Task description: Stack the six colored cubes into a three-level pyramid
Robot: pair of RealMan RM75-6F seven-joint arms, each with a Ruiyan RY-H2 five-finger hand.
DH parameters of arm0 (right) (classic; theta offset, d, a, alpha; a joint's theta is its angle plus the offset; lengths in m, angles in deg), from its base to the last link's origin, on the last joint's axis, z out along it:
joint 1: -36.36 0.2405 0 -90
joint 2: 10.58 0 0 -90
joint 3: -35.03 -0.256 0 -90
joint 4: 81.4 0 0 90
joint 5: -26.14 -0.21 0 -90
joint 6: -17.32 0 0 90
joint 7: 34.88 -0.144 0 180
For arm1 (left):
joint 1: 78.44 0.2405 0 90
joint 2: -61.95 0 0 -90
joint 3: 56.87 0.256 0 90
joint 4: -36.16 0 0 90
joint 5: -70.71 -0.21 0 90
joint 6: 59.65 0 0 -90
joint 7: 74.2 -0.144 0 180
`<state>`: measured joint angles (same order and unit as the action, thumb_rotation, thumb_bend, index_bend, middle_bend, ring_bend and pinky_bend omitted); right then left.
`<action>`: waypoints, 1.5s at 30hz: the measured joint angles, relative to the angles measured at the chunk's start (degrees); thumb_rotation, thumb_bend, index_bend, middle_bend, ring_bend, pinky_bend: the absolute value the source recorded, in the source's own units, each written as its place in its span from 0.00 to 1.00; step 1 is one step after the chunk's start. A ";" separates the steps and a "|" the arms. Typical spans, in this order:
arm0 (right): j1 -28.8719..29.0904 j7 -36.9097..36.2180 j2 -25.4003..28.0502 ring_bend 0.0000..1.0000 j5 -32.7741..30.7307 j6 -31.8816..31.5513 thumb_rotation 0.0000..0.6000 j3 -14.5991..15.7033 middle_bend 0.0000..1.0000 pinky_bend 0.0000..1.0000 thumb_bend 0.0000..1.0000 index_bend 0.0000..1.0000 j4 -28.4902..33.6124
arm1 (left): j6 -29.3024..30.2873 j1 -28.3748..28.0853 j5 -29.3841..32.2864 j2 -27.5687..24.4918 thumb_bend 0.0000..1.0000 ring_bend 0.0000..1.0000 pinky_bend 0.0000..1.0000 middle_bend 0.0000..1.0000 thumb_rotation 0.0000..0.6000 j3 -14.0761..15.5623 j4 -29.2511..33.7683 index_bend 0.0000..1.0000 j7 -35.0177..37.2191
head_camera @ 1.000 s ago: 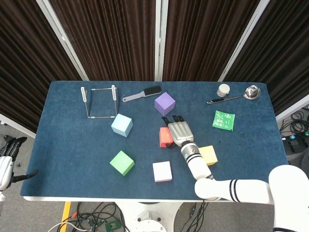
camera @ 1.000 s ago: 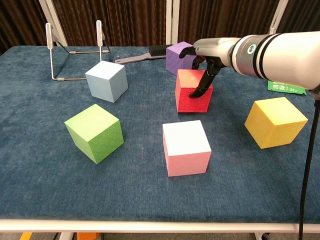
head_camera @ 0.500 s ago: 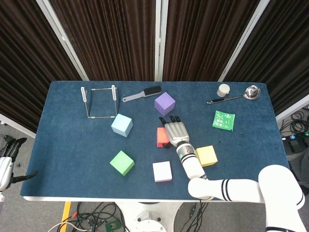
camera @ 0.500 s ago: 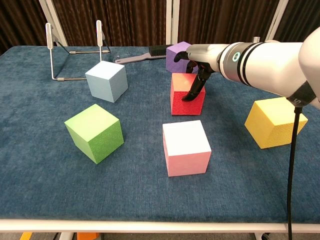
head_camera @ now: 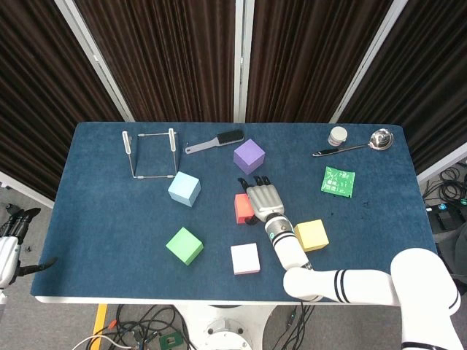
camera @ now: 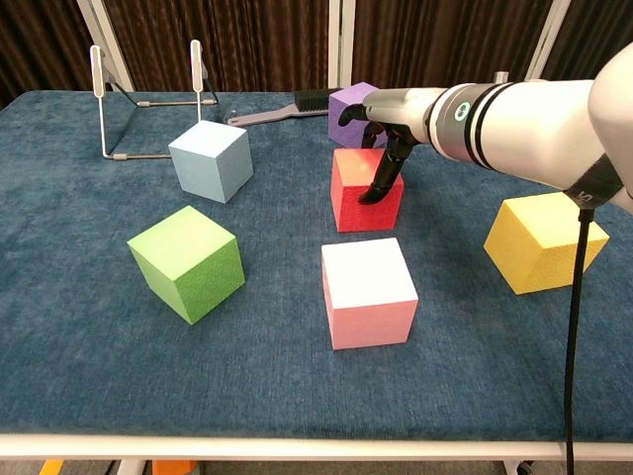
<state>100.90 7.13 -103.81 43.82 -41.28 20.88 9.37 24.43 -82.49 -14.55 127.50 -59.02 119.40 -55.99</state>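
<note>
The right hand (head_camera: 261, 199) lies over the red cube (camera: 362, 190) near the middle of the blue surface (head_camera: 102, 219), palm down, its dark thumb at the cube's front face and its other fingers behind the cube; it appears to grip or press the cube, though whether they clamp it firmly cannot be told; such a hold would suit sliding or lifting the cube toward its neighbours. All six cubes sit apart on the surface, none stacked: the purple cube (head_camera: 249, 155) just behind the hand, the light blue cube (head_camera: 184, 189) to the left, the green cube (head_camera: 184, 245) and the pink cube (head_camera: 245, 258) nearer the front edge, the yellow cube (head_camera: 313, 235) to the right; the base level is judged not yet begun. The left hand (head_camera: 14, 222) hangs off the surface's left edge, holding nothing, fingers loosely apart.
</note>
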 measured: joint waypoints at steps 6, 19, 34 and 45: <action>-0.18 -0.23 0.37 0.00 0.40 -0.35 1.00 -0.11 0.23 0.00 0.10 0.00 0.56 | 0.00 0.04 0.03 0.12 0.00 0.02 0.15 0.11 1.00 0.02 -0.07 0.11 -0.13; -1.53 -0.82 6.10 0.00 1.81 -2.58 1.00 -0.84 0.20 0.00 0.10 0.00 8.61 | 0.17 -0.18 -0.51 -0.68 0.00 0.02 0.15 0.10 1.00 -0.01 1.07 0.11 -0.54; -11.89 -12.61 29.68 0.00 16.52 13.06 1.00 2.94 0.13 0.00 0.09 0.00 22.35 | -0.73 -1.02 0.16 -0.19 0.00 0.02 0.15 0.10 1.00 -0.59 2.67 0.11 -3.05; -24.09 -19.71 32.58 0.00 44.64 12.60 1.00 11.34 0.12 0.00 0.09 0.00 18.22 | -1.78 -1.84 0.58 -0.40 0.00 0.02 0.15 0.10 1.00 -0.82 4.41 0.11 -5.42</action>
<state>76.81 -12.58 -71.23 88.46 -28.68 32.23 27.59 22.65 -84.33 -13.97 127.10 -59.83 123.81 -61.41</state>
